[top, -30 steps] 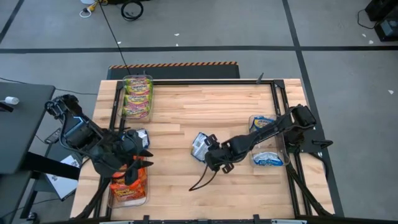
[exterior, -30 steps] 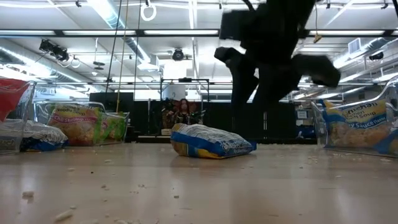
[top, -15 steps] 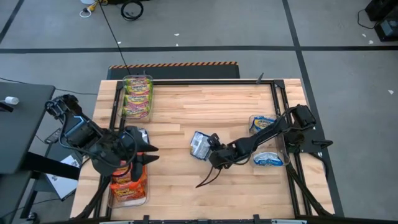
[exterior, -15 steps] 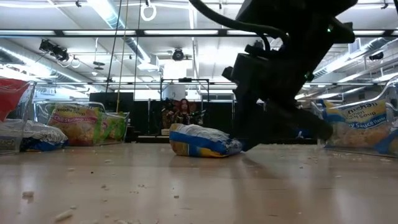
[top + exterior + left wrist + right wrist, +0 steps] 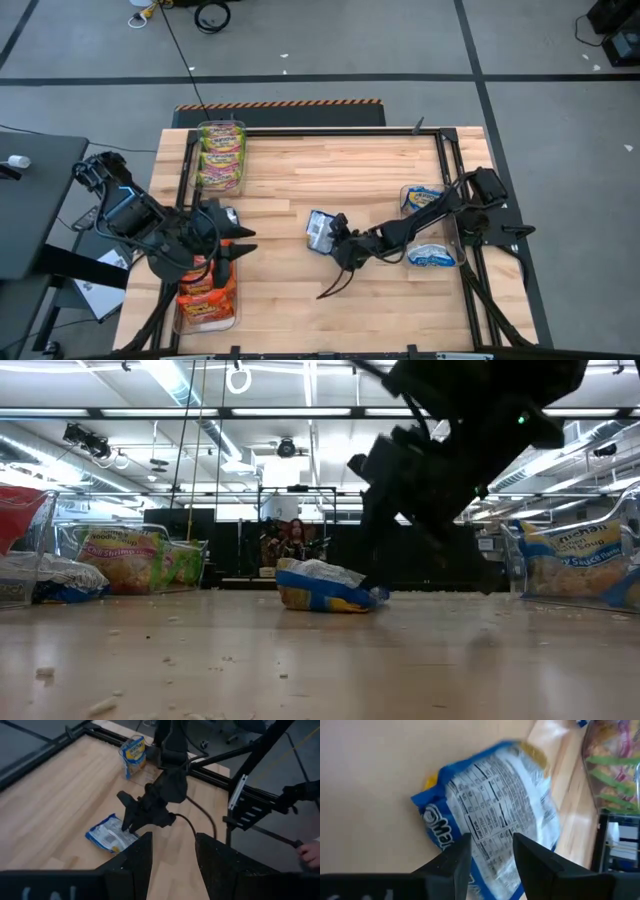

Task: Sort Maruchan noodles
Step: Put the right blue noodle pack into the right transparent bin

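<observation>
**Inspector:** State the position of the working tool.

**Assistant:** The right gripper [image 5: 335, 237] is low over the table centre, at the edge of a blue-white Maruchan packet [image 5: 320, 232] that lies flat, back side up. In the right wrist view its fingers [image 5: 455, 862] stand spread with the packet [image 5: 495, 825] ahead of the gap, not pinched. I judge it is lining up to take hold.

**Inspector:** Why that packet?

**Assistant:** It is one of two loose on the wood. Like blue-white packets sit in the clear bin [image 5: 432, 190] at three o'clock, so that is probably its destination.

**Inspector:** And the other arm?

**Assistant:** The left gripper [image 5: 232, 243] waits at nine o'clock over the orange-red packets' bin [image 5: 206, 300], fingers apart, holding nothing. The green-pink packets [image 5: 222, 155] fill a bin at eleven o'clock.
</observation>
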Motion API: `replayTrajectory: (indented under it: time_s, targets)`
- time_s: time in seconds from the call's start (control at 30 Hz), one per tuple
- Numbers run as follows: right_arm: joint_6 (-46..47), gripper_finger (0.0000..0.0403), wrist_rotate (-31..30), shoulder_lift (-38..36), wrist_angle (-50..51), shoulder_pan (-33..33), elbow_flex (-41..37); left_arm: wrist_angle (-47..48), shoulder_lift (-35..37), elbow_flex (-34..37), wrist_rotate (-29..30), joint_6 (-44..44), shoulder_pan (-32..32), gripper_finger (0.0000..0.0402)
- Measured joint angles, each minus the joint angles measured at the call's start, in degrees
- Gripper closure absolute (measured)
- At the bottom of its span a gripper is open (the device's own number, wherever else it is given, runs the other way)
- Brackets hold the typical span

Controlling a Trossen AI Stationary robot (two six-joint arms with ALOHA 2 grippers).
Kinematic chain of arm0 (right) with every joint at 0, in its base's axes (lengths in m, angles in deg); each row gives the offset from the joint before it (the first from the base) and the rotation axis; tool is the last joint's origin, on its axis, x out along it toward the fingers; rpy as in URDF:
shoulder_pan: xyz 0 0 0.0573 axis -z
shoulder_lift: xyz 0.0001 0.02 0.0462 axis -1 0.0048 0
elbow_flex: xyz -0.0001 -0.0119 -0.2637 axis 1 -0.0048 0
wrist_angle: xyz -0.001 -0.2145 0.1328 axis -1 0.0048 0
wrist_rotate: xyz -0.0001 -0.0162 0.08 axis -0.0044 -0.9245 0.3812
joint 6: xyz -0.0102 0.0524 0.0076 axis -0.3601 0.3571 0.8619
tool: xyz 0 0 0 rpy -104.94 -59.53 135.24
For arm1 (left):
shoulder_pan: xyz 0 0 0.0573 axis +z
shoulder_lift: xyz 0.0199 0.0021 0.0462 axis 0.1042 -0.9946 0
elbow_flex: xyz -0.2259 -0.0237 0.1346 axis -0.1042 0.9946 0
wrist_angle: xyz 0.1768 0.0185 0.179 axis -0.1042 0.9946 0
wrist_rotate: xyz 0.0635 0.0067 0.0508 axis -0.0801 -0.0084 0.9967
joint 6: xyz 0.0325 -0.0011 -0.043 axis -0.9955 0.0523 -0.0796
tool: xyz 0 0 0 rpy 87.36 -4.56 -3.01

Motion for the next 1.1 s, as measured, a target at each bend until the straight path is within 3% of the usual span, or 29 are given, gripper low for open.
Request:
replayTrajectory:
  time_s: [0.17, 0.4, 0.63, 0.77, 0.97, 1.1]
  targets:
    - [-2.5, 0.0259, -2.8, -0.7, 6.1, 0.0, -0.5, 0.0, 0.0, 0.0, 0.0, -1.5, -0.1, 0.0249]
    - [1.9, 0.0254, -0.3, -3.3, 13.5, -1.2, 0.2, 0.9, 0.0, 0.0, -0.7, -1.7, -1.2, 0.0249]
    - [-1.3, 0.0254, 0.3, -5.5, 20.4, 1.4, 0.2, 1.2, 0.0, 0.0, -0.6, -1.3, -1.2, 0.0249]
    - [-4.0, 0.0254, 5.8, -6.5, 18.9, 2.8, -0.8, 1.2, 0.0, 0.0, -0.3, -1.2, -1.2, 0.0249]
    - [-10.9, 0.0254, 0.2, -7.5, 20.0, 5.1, -1.4, 1.3, 0.0, 0.0, 1.6, -1.2, -0.6, 0.0249]
    - [-11.9, 0.0254, 3.0, -9.4, 19.5, 8.5, -1.3, 2.0, 0.0, 0.0, 1.8, -1.2, -0.3, 0.0249]
